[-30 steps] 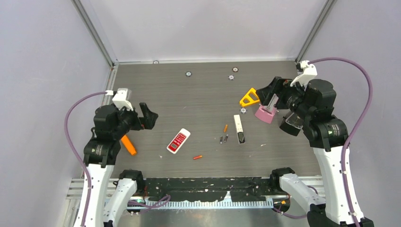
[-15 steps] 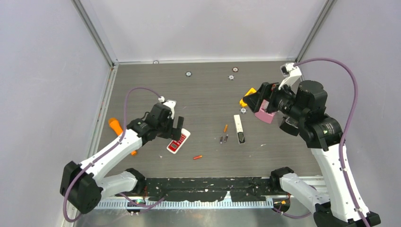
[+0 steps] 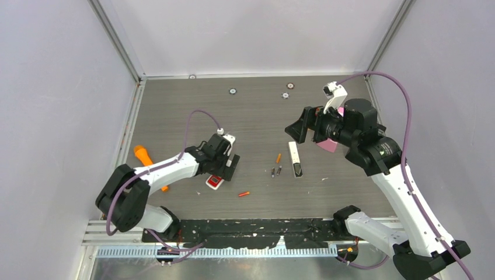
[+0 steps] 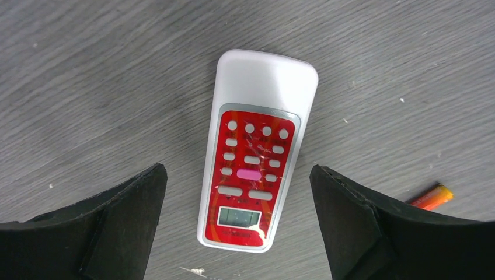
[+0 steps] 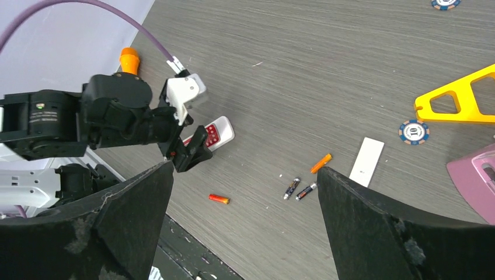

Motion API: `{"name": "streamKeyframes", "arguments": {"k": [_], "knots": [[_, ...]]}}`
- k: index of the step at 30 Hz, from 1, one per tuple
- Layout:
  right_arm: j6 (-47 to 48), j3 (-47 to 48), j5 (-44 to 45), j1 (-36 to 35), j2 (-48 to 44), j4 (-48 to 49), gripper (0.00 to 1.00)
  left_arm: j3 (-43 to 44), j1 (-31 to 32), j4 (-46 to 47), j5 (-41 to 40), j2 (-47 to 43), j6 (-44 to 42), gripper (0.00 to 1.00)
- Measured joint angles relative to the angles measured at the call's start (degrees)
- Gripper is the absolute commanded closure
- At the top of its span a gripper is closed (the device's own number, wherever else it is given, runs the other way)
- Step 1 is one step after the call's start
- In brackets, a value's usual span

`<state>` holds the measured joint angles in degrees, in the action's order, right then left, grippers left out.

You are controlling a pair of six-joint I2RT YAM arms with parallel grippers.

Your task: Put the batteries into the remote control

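The red-and-white remote (image 4: 251, 169) lies face up on the table, its near end showing in the top view (image 3: 214, 182). My left gripper (image 3: 225, 165) hovers over it, open, with one finger on each side and apart from it (image 4: 236, 175). Two dark batteries (image 3: 275, 171) lie side by side mid-table, an orange one (image 3: 278, 157) just beyond them, and an orange-red one (image 3: 244, 193) nearer the front. All show in the right wrist view (image 5: 299, 189). My right gripper (image 3: 296, 128) is open and empty, high above the table (image 5: 245, 169).
A slim white-and-black bar (image 3: 296, 160) lies right of the batteries. A pink holder (image 3: 328, 144) and a yellow triangle (image 5: 455, 99) sit at the right. The big orange stick (image 3: 146, 160) lies at the left. Poker chips (image 3: 232, 91) dot the back.
My left arm has swung right from the table's left side and now stands over the remote. My right gripper has moved left toward the middle of the table.
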<state>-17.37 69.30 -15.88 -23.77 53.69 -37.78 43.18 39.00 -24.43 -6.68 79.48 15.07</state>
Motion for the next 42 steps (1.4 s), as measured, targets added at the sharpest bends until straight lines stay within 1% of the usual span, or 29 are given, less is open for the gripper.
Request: {"name": "streamKeyframes", "arguments": {"k": [2,5,14,17,19,22,25,26,28,30,31,35,37,42], "knots": [[-0.5,0.0,0.4,-0.3,0.2,0.3,0.00,0.0,0.0,0.3,0.0,2.0,-0.3,0.14],[-1.2,-0.3,0.9,-0.9,0.2,0.6,0.02,0.0,0.0,1.2,0.3,3.2,-0.3,0.20],[-3.0,-2.1,1.9,-1.3,0.2,1.4,0.03,0.0,0.1,3.0,0.1,3.5,0.5,0.20],[-3.4,-2.5,1.9,-1.4,0.2,1.6,0.03,0.0,0.6,3.1,-1.0,4.0,1.1,0.24],[-3.7,-2.7,2.1,-1.5,0.2,1.6,0.03,0.0,1.1,3.2,-1.8,4.5,1.5,0.31],[-3.8,-2.9,2.5,-1.5,0.2,1.7,0.03,0.2,2.2,3.5,-2.8,5.9,2.1,0.39],[-4.0,-3.1,2.7,-1.5,0.2,1.7,0.03,1.4,3.5,3.3,-3.7,7.2,2.5,0.58],[-4.0,-3.2,2.8,-1.5,0.2,1.7,0.03,1.9,3.8,3.2,-4.1,7.6,2.6,0.69],[-4.0,-3.5,3.0,-1.5,0.1,1.7,0.03,2.8,4.5,3.0,-4.8,8.5,2.8,0.85],[-4.0,-3.7,3.0,-1.5,-0.1,1.7,0.03,3.3,4.8,2.9,-5.3,8.9,2.8,0.97],[-4.0,-3.8,3.1,-1.5,-0.2,1.7,0.03,3.3,5.0,2.9,-5.4,8.9,2.8,1.00],[-4.0,-4.2,3.1,-1.5,-0.7,1.7,0.03,3.4,5.2,1.9,-5.2,7.8,2.5,1.00],[-4.0,-4.4,3.0,-1.5,-0.8,1.7,0.03,3.4,5.2,0.8,-4.5,5.7,2.2,1.00],[-4.7,-5.7,1.2,-1.9,-0.9,2.5,0.02,3.4,5.1,0.6,0.3,-6.4,-0.8,1.00]]}}
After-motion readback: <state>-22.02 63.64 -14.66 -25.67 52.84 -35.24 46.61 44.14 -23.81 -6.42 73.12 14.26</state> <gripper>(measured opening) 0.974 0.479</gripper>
